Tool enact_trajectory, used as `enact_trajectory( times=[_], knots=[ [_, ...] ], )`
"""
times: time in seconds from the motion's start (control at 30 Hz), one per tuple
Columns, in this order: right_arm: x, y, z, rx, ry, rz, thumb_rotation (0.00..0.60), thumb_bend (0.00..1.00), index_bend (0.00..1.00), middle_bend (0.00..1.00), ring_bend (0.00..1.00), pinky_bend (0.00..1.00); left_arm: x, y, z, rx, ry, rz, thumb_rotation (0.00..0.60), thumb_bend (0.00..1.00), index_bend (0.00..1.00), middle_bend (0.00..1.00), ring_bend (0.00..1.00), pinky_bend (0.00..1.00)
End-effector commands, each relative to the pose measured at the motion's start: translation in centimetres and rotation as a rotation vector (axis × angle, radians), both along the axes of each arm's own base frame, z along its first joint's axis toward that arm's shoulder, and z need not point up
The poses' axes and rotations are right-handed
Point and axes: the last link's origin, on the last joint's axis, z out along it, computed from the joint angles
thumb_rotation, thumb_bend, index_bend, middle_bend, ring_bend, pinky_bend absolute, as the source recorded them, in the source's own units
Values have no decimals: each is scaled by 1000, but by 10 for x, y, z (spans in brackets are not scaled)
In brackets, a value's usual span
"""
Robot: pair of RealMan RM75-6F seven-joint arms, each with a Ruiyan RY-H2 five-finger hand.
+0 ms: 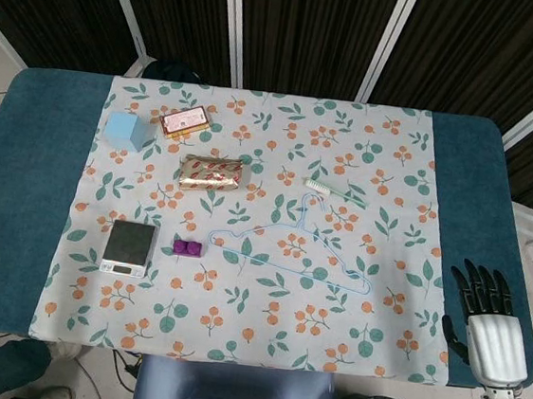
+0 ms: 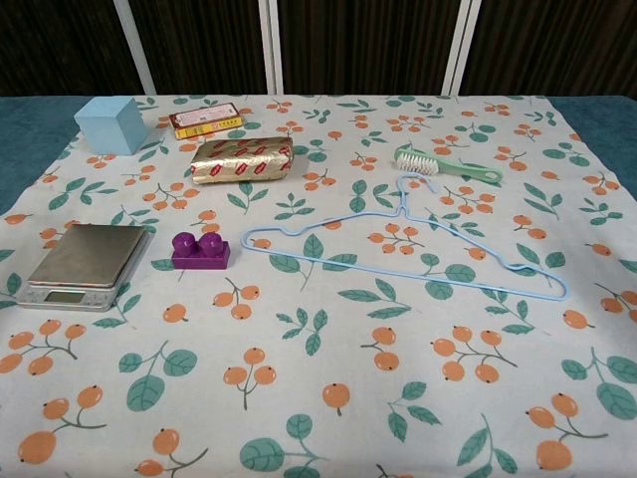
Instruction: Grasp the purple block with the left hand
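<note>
Fingers spread and empty on the right hand point(image 1: 492, 323), parked at the table's near right edge; left hand isn't in view, so its fingers can't be told. Purple block point(image 2: 200, 249) sits just beside the scale point(image 2: 85, 263), hanger point(image 2: 418, 244) hook close right. Tight flanks: a sideways grab likely bumps either. Open cloth point(image 2: 328, 398) lies nearer.

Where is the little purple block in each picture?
Head view: purple block lies left of centre, just right of the scale.
Chest view: purple block lies on the left, again just right of the scale.
Shared landmark: the blue hanger, to the block's right in both.
</note>
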Motion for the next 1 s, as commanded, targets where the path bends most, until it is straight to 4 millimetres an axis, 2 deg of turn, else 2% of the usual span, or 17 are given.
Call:
enact_trajectory(
  times=[0.03,0.27,0.53,0.77,0.87,1.0],
  knots=[
    [-1,-1,0,-2,5,-5,600,481,74,35,4,18,0,1,0,3,0,6,600,74,48,0,0,0],
    [0,2,-1,9,-2,3,600,481,74,35,4,18,2,-1,-5,-6,10,14,600,70,40,0,0,0],
    [0,5,11,-31,-37,3,600,481,74,35,4,18,5,-5,-5,-5,-5,4,600,32,11,0,0,0],
    [-2,7,17,-46,-47,-2,600,481,74,35,4,18,8,-1,-14,-64,-5,-11,600,7,7,0,0,0],
    [-2,7,18,-45,-51,-2,600,481,74,35,4,16,13,7,-17,-103,-2,-31,600,7,7,0,0,0],
    [-1,8,20,-52,-57,6,600,481,74,35,4,15,36,35,-20,-170,44,-103,600,7,1,0,0,0]
  ],
)
